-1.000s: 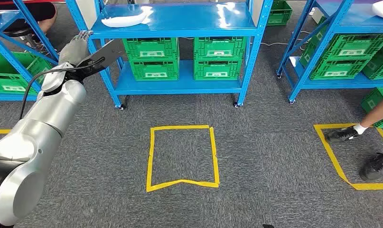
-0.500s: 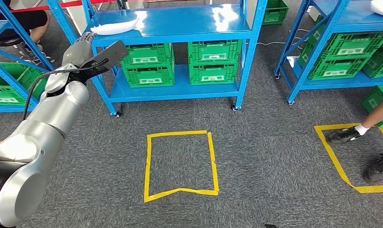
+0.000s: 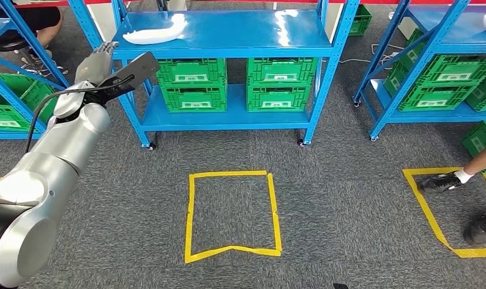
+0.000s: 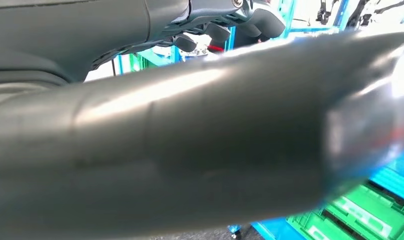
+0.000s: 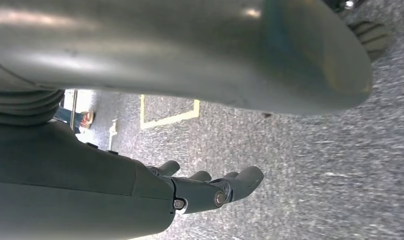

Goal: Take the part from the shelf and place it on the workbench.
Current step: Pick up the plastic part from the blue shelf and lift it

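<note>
The view has shifted; left hand (image 3: 96, 60) raised near shelf (image 3: 228, 30), apparently empty, right hand (image 5: 210, 187) open.

Long white curved plastic part (image 3: 155, 35) lies flat on the top deck of the blue metal shelf unit (image 3: 228, 33), at its left end near the back-left post. Glossy, elongated and slightly tapered, resting lengthwise along that deck, not held.

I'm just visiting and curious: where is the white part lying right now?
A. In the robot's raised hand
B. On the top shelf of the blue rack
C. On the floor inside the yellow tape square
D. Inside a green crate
B: the white part lies on the blue rack's top shelf, above the green crates.
</note>
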